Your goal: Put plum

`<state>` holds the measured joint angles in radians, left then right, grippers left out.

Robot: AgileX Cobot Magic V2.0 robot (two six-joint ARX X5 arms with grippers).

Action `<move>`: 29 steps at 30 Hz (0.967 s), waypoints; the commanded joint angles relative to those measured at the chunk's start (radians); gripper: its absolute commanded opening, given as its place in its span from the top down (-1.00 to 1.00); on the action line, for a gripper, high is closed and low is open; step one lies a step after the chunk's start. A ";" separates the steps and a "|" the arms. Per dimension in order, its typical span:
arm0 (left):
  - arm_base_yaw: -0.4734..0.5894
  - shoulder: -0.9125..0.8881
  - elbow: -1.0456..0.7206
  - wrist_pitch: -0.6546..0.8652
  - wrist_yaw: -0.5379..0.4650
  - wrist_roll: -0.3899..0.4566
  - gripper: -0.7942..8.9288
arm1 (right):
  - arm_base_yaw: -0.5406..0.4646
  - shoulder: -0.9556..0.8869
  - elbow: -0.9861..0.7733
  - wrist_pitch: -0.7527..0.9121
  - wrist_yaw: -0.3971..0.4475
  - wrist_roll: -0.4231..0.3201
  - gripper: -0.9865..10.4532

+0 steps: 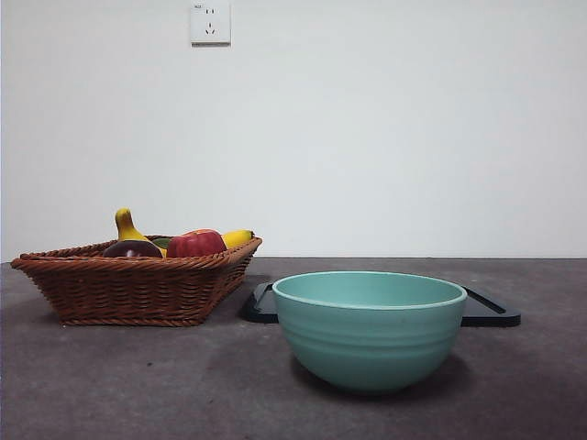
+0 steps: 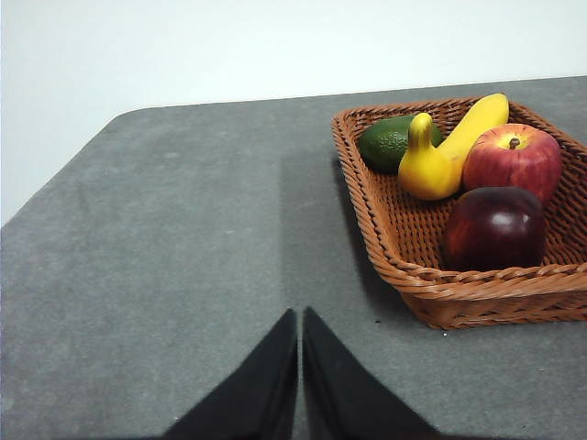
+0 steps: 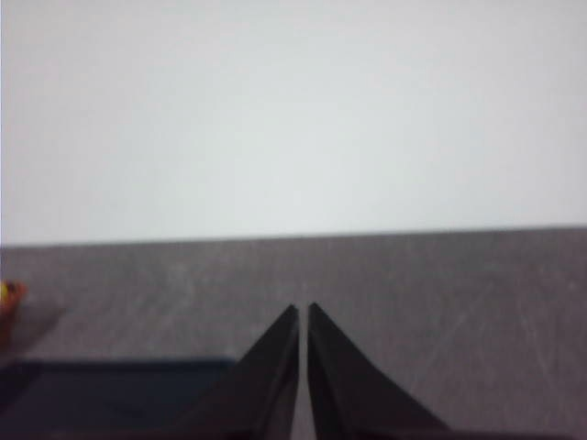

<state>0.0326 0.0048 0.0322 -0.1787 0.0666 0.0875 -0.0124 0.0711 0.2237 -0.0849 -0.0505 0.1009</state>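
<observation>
The dark maroon plum (image 2: 493,227) lies in a brown wicker basket (image 2: 431,284), beside a red apple (image 2: 512,160). In the front view the plum (image 1: 131,248) peeks over the basket's rim (image 1: 138,284) at the left. My left gripper (image 2: 300,316) is shut and empty, above the bare table, apart from the basket. My right gripper (image 3: 303,310) is shut and empty, above the table to the right of a black tray (image 3: 110,390). Neither arm shows in the front view.
A teal bowl (image 1: 369,328) stands front and centre, with the black tray (image 1: 491,310) behind it. The basket also holds a banana (image 2: 475,124) and a green avocado (image 2: 393,142). A white wall is behind the table.
</observation>
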 commanded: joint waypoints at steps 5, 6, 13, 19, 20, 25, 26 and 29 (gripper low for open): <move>0.003 -0.002 -0.020 -0.008 0.000 -0.006 0.82 | 0.000 -0.048 -0.130 0.059 0.000 -0.007 0.82; 0.003 -0.002 -0.020 -0.008 0.000 -0.006 0.82 | 0.000 -0.055 -0.145 0.059 0.000 -0.007 0.82; 0.003 -0.002 -0.020 -0.008 0.000 -0.006 0.82 | 0.000 -0.068 -0.196 0.059 0.000 -0.007 0.82; 0.003 -0.002 -0.020 -0.008 0.000 -0.006 0.82 | 0.000 -0.068 -0.213 -0.004 0.000 -0.004 0.82; 0.003 -0.002 -0.020 -0.008 0.000 -0.006 0.82 | 0.000 -0.068 -0.213 -0.010 0.000 -0.004 0.82; 0.003 -0.002 -0.020 -0.008 0.000 -0.006 0.82 | 0.000 -0.068 -0.213 -0.073 0.002 -0.008 0.82; 0.003 -0.002 -0.020 -0.008 0.000 -0.006 0.82 | 0.000 -0.068 -0.213 -0.090 0.002 -0.008 0.82; 0.003 -0.002 -0.020 -0.008 0.000 -0.006 0.82 | 0.000 -0.068 -0.213 -0.088 -0.001 0.000 0.82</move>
<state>0.0326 0.0048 0.0322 -0.1787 0.0662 0.0875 -0.0124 0.0063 0.0162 -0.1684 -0.0509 0.1009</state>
